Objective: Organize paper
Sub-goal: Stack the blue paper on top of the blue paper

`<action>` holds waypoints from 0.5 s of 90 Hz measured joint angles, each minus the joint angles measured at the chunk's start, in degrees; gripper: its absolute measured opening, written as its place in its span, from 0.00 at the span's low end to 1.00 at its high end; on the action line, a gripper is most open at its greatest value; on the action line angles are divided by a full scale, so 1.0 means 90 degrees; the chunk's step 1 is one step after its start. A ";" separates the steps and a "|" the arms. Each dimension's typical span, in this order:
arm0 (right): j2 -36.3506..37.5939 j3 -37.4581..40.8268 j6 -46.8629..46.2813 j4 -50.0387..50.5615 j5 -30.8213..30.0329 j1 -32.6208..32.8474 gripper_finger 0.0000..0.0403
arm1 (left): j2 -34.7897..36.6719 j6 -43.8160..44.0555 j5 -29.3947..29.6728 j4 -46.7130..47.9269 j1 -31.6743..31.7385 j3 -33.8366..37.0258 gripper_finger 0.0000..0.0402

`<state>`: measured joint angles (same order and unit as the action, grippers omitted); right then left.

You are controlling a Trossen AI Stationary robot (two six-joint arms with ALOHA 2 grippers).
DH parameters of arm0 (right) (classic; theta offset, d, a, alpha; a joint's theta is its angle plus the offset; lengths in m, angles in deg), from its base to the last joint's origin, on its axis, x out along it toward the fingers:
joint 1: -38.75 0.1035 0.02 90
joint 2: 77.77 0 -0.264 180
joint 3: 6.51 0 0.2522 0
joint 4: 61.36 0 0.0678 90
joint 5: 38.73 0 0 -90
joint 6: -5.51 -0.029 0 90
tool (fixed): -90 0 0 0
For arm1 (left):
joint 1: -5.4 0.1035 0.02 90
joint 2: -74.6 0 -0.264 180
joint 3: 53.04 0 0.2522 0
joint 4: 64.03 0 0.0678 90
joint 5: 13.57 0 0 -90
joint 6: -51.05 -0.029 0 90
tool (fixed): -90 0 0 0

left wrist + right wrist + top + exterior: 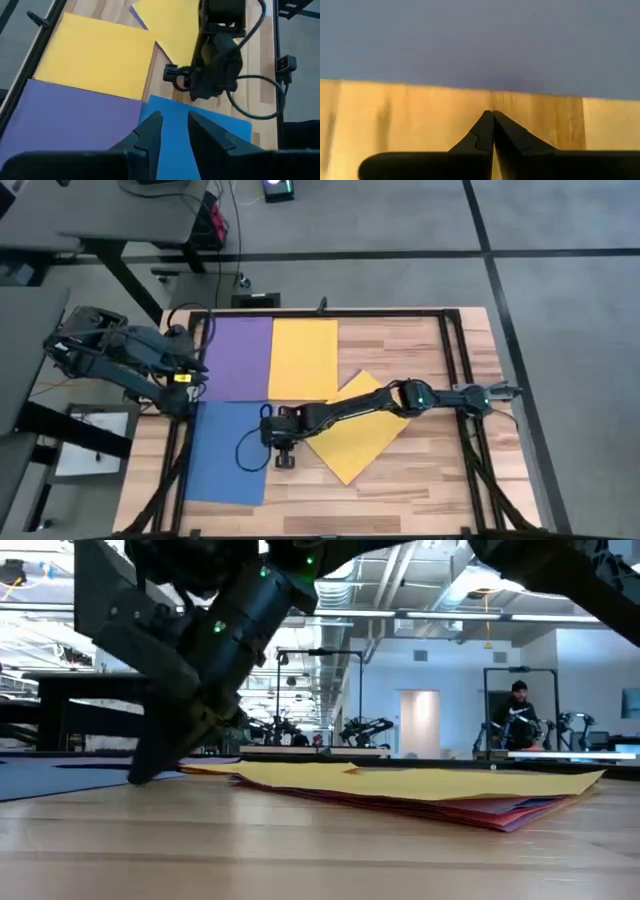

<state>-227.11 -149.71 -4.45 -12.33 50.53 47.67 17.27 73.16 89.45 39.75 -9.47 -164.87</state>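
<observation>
Purple sheet [240,358], yellow sheet [304,358], blue sheet [228,452]: laid edge to edge as a grid | remaining stack [360,435]: askew, yellow on top, awaiting sorting | right gripper [283,459]: fingers pressed together, empty, tips at blue sheet's edge, likely nudging it square | left gripper [174,131]: slightly spread, empty, waiting over purple-blue seam.

Grey floor [560,270] crossed by dark seams. Grey desks [100,210] upper left. Background: white door [418,723], ceiling strip lights [470,613], person [515,715] standing right.

No readable text, labels, brands or numbers in any view.
</observation>
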 joint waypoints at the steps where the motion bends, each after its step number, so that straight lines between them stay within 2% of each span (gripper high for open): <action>1: 0.0000 0.0021 -0.0005 -0.0030 0.0004 -0.0012 0.00 | -0.0001 0.0000 0.0000 0.0000 0.0000 0.0000 0.20; 18: -0.0068 0.0270 0.0058 -0.0607 0.0192 -0.0198 0.00 | -0.0040 0.0002 -0.0005 -0.0007 0.0000 0.0002 0.20; 32: -0.0101 0.0386 0.0699 -0.1301 0.0394 -0.0322 0.00 | -0.0045 0.0005 -0.0005 0.0002 0.0000 0.0005 0.20; 45: -0.0109 0.0390 0.1148 -0.1369 0.0458 -0.0378 0.00 | -0.0047 0.0055 -0.0004 -0.0002 0.0000 0.0005 0.20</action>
<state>-228.10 -146.20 5.88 -24.65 54.65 44.28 16.84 73.65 89.42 39.73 -9.47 -164.82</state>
